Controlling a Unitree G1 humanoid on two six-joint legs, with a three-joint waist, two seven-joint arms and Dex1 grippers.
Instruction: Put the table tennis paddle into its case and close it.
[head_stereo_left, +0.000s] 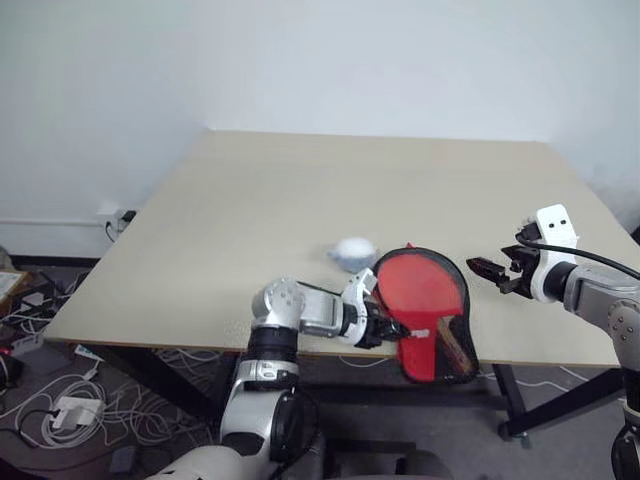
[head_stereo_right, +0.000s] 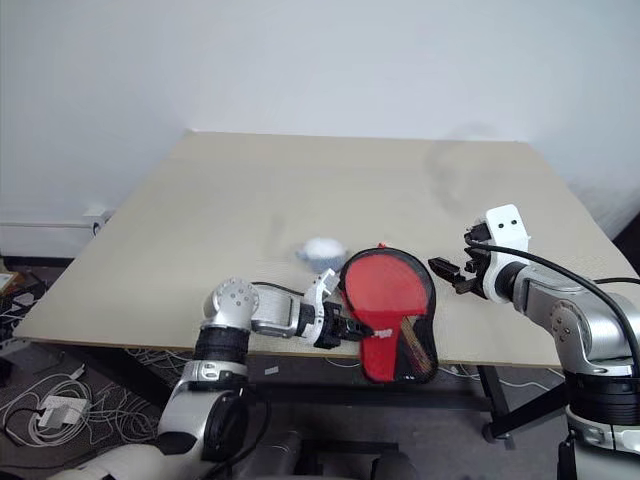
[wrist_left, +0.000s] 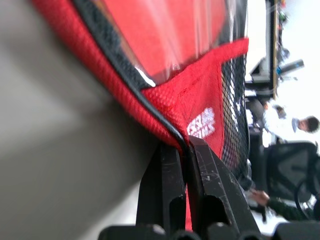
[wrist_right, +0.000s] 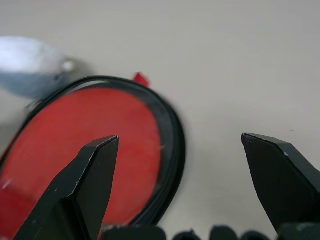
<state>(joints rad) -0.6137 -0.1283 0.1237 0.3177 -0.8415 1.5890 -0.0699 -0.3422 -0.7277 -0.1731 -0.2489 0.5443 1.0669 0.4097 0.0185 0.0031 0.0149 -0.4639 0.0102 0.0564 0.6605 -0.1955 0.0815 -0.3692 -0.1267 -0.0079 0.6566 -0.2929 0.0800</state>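
Head cameras: the paddle-shaped soft case, red panel with black zipper rim and a mesh section, sits at the near edge of the beige wooden table, its narrow end hanging over the edge. The round red rubber table tennis paddle is inside it, blade showing through the front, light wooden handle pointing to the near edge. The left gripper comes in from the left, fingers pressed together on the case's red side edge near the handle neck. The right gripper hangs just right of the case, apart from it, fingers spread, holding nothing. A small white-grey rounded object lies on the table just behind the case's left side.

Left wrist: both black fingers pinch the case's piped red edge beside a small white logo; mesh to one side. A person sits in the background.

Right wrist: two black fingers wide apart, nothing between them; the case rim and red blade lie beyond, with the white-grey object past them.
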